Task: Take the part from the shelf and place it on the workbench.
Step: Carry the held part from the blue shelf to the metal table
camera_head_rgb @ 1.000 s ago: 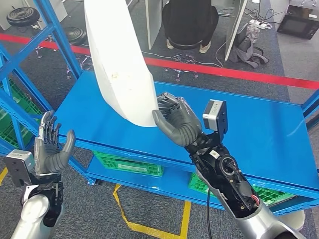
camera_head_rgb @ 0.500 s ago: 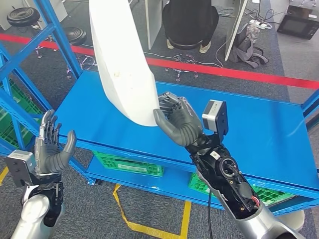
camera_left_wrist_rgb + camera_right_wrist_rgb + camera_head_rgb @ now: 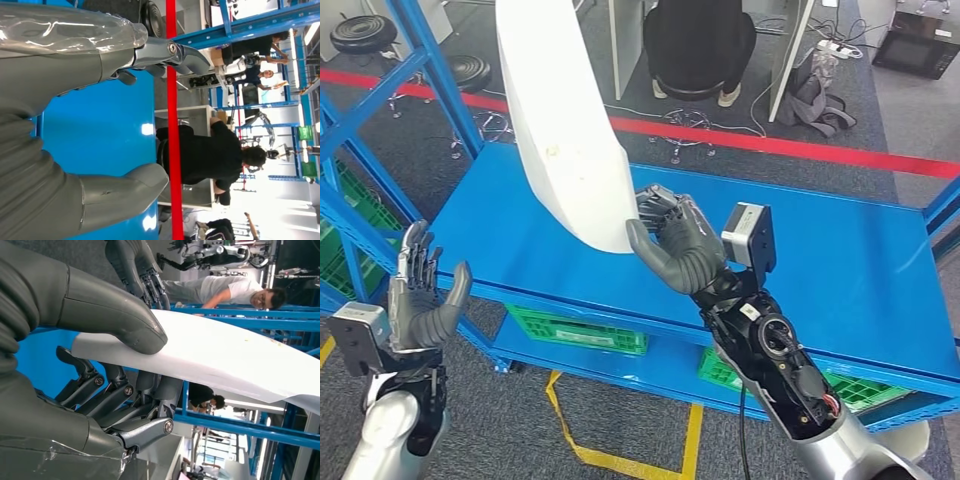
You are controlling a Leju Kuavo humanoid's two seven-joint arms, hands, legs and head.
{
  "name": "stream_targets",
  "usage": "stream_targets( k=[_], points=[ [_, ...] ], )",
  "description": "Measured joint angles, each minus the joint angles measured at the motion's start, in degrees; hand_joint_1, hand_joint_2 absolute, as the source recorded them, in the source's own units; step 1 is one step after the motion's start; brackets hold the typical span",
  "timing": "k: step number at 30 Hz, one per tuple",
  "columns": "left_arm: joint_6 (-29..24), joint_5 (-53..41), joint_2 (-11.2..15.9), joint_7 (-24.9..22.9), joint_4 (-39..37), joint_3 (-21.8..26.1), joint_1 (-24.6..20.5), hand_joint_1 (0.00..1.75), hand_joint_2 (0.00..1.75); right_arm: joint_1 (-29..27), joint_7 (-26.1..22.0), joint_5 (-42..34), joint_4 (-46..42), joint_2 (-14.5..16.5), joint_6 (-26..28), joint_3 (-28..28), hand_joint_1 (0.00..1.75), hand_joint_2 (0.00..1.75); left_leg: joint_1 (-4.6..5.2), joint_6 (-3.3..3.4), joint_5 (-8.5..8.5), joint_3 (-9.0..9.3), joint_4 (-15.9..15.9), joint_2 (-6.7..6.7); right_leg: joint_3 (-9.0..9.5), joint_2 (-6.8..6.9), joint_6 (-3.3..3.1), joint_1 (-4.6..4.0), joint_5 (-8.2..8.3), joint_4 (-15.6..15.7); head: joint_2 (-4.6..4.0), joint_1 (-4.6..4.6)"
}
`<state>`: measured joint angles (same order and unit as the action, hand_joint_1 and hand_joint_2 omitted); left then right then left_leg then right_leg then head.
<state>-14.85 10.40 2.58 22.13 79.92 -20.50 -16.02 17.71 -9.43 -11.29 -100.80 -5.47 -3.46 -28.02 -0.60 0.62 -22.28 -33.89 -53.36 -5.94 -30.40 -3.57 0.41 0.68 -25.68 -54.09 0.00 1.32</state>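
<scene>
While the right hand [image 3: 675, 243] is pinching the white part [image 3: 561, 130] above the blue shelf [image 3: 810, 260], left hand [image 3: 422, 295] is idling, fingers spread; carry step, next needing a turn toward the workbench.

The head view is evenly and brightly lit from overhead, and soft sheen is seen on the blue shelf [image 3: 803, 240]. The white part [image 3: 561, 130] is rendered bright, nearly washed out. In the left wrist view the far background is blown out to white, while the near robot hand [image 3: 56, 125] is fairly sharp. Glare is carried by clear film on its cover.
</scene>
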Motion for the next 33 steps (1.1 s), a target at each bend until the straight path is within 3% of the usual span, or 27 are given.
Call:
stream_targets(
  k=[2, 5, 6, 7, 8, 9, 11, 13, 15, 16, 17, 19, 21, 22, 23, 24, 26, 28, 30, 31, 33],
  points=[
    [-0.26, 0.07, -0.03, 0.09, 0.12, 0.0, -0.11, 0.0, 1.75, 0.2, -0.11, -0.05, 0.02, -0.01, -0.07, -0.03, 1.75, 1.75, -0.41, 0.27, 0.36, 0.97, 1.22, 0.09, -0.71, 1.11, 0.28, -0.17, -1.37, -1.91, 0.0, 0.28],
    [-0.61, 0.21, -0.03, 0.09, 0.19, 0.0, -0.09, 0.0, 1.75, 0.37, -0.35, -0.32, 0.21, -0.02, -0.42, -0.13, 1.75, 1.75, -0.56, 0.44, 0.4, 1.61, 1.75, -0.03, -5.81, 2.57, 0.97, 0.17, -6.35, -12.57, 0.0, 0.95],
    [-0.63, 0.25, -0.02, 0.08, 0.19, 0.0, 0.0, 0.0, 1.75, 0.31, -0.4, -0.49, 0.34, -0.02, -0.52, -0.18, 1.75, 1.75, -0.62, 0.35, 0.31, 1.63, 1.72, -0.24, -7.36, 2.7, 1.25, 0.44, -7.09, -15.44, 0.0, 1.07],
    [-0.66, 0.26, -0.01, 0.07, 0.19, 0.0, 0.08, 0.0, 1.75, 0.28, -0.43, -0.66, 0.48, -0.02, -0.59, -0.24, 1.75, 1.75, -0.74, 0.19, 0.19, 1.65, 1.64, -0.56, -7.99, 2.78, 1.54, 0.72, -6.72, -16.28, 0.0, 1.15],
    [-0.69, 0.26, 0.0, 0.06, 0.19, 0.0, 0.14, 0.0, 1.75, 0.27, -0.45, -0.79, 0.58, -0.02, -0.62, -0.28, 1.75, 1.75, -0.92, -0.08, 0.02, 1.68, 1.47, -0.99, -7.46, 2.77, 1.86, 1.05, -5.26, -14.79, 0.0, 1.26],
    [-0.71, 0.26, -0.01, 0.05, 0.19, 0.0, 0.17, 0.0, 1.75, 0.28, -0.48, -0.86, 0.66, -0.02, -0.64, -0.3, 1.75, 1.75, -1.14, -0.45, -0.23, 1.7, 1.16, -1.47, -5.93, 2.41, 2.24, 1.45, -3.05, -11.32, 0.0, 1.38],
    [-0.73, 0.27, -0.01, 0.04, 0.2, 0.0, 0.09, 0.0, 1.75, 0.27, -0.54, -0.9, 0.77, -0.1, -0.71, -0.33, 1.75, 1.75, -1.43, -1.41, -0.83, 1.27, 0.13, -2.5, -2.45, -0.61, 2.89, 2.27, -0.42, -4.25, 0.0, 1.62],
    [-0.73, 0.31, -0.01, 0.07, 0.25, 0.0, -0.04, 0.0, 1.75, 0.18, -0.59, -0.89, 0.97, -0.21, -0.83, -0.38, 1.75, 1.75, -1.67, -2.4, -0.92, 0.4, -0.54, -3.65, -1.09, -2.66, 2.61, 2.36, -0.43, -1.99, 0.0, 1.57],
    [-0.77, 0.39, 0.01, 0.14, 0.31, 0.0, -0.06, 0.0, 1.75, 0.22, -0.64, -0.89, 1.08, -0.25, -0.89, -0.4, 1.75, 1.75, -2.04, -3.19, -0.62, -0.17, -0.5, -4.79, -0.99, -1.21, 1.58, 1.97, -0.44, -2.2, 0.0, 1.31],
    [-0.83, 0.42, 0.03, 0.17, 0.32, 0.0, -0.1, 0.0, 1.75, 0.34, -0.67, -0.89, 1.1, -0.26, -0.89, -0.39, 1.75, 1.75, -1.99, -3.41, -0.75, -0.49, -0.96, -3.75, -0.87, -0.31, 1.1, 1.89, -0.43, -2.17, 0.0, 1.09],
    [-0.89, 0.44, 0.05, 0.2, 0.34, 0.0, -0.27, 0.0, 1.75, 0.47, -0.72, -0.9, 1.09, -0.26, -0.89, -0.38, 1.75, 1.75, -1.83, -3.52, -1.39, -1.33, -2.51, -1.71, -0.73, 0.7, 0.56, 1.81, -0.43, -2.06, 0.0, 0.61],
    [-0.97, 0.44, 0.05, 0.25, 0.36, 0.0, -0.68, 0.0, 1.75, 0.58, -0.78, -0.9, 1.1, -0.26, -0.89, -0.37, 1.75, 1.75, -1.35, -3.41, -4.14, -5.02, -9.45, 3.43, -0.57, 2.79, -0.28, 1.3, -0.54, -1.94, 0.0, -0.38],
    [-1.01, 0.48, 0.03, 0.25, 0.36, 0.0, -0.75, 0.0, 1.75, 0.51, -0.79, -0.9, 1.14, -0.26, -0.89, -0.39, 1.75, 1.75, -1.22, -3.16, -6.65, -9.38, -17.13, 5.22, -0.55, 4.9, -0.79, 0.61, -0.75, -1.94, 0.0, -0.75],
    [-1.06, 0.55, 0.02, 0.23, 0.36, 0.0, -0.66, 0.0, 1.75, 0.49, -0.77, -0.9, 1.15, -0.26, -0.89, -0.4, 1.75, 1.75, -1.11, -2.92, -6.6, -10.3, -18.5, 5.42, -0.49, 5.92, -0.96, 0.34, -0.87, -1.95, 0.0, -0.78],
    [-1.14, 0.63, 0.03, 0.22, 0.36, 0.0, -0.59, 0.0, 1.75, 0.48, -0.76, -0.9, 1.15, -0.26, -0.89, -0.4, 1.75, 1.75, -0.93, -2.58, -5.56, -9.97, -17.58, 5.6, -0.37, 6.89, -1.08, 0.12, -1.01, -1.94, 0.0, -0.79],
    [-1.24, 0.73, 0.03, 0.21, 0.37, 0.0, -0.56, 0.0, 1.75, 0.5, -0.75, -0.91, 1.15, -0.26, -0.88, -0.41, 1.75, 1.75, -0.63, -2.1, -3.74, -8.4, -14.45, 6.08, -0.17, 7.81, -1.13, -0.06, -1.16, -1.94, 0.0, -0.79],
    [-1.45, 0.86, 0.04, 0.21, 0.39, 0.0, -0.68, 0.0, 1.75, 0.58, -0.75, -0.96, 1.14, -0.26, -0.87, -0.4, 1.75, 1.75, 0.51, -0.94, -0.58, -4.05, -6.24, 8.9, 0.27, 9.36, -0.99, -0.39, -1.59, -1.94, 0.0, -0.81],
    [-1.66, 0.96, 0.04, 0.27, 0.46, 0.0, -0.81, 0.0, 1.75, 0.66, -0.74, -1.02, 1.13, -0.26, -0.87, -0.42, 1.75, 1.75, 1.47, -0.28, 0.24, -2.0, -2.19, 10.57, 0.62, 10.67, -0.59, -0.68, -2.01, -1.88, 0.0, -0.69],
    [-1.82, 1.02, 0.11, 0.31, 0.54, 0.0, -0.73, 0.0, 1.75, 0.75, -0.73, -1.03, 1.11, -0.26, -0.88, -0.46, 1.75, 1.75, 1.57, -0.05, 0.18, -1.91, -1.76, 9.16, 1.0, 11.94, -0.08, -0.78, -2.37, -1.68, 0.0, -0.55],
    [-1.87, 1.03, 0.16, 0.33, 0.61, 0.0, -0.64, 0.0, 1.75, 0.81, -0.71, -1.03, 1.11, -0.26, -0.89, -0.48, 1.75, 1.75, 1.41, 0.09, 0.25, -1.72, -1.48, 8.38, 1.05, 11.42, 0.21, -0.7, -2.74, -1.89, 0.0, -0.5],
    [-1.94, 1.04, 0.2, 0.34, 0.76, 0.0, -0.67, 0.0, 1.75, 0.93, -0.78, -1.03, 1.1, -0.28, -0.89, -0.46, 1.75, 1.75, 0.92, 0.51, 0.41, -1.23, -0.97, 6.94, -0.37, 7.99, 0.69, -0.39, -4.83, -5.29, 0.0, -0.23]
  ],
)
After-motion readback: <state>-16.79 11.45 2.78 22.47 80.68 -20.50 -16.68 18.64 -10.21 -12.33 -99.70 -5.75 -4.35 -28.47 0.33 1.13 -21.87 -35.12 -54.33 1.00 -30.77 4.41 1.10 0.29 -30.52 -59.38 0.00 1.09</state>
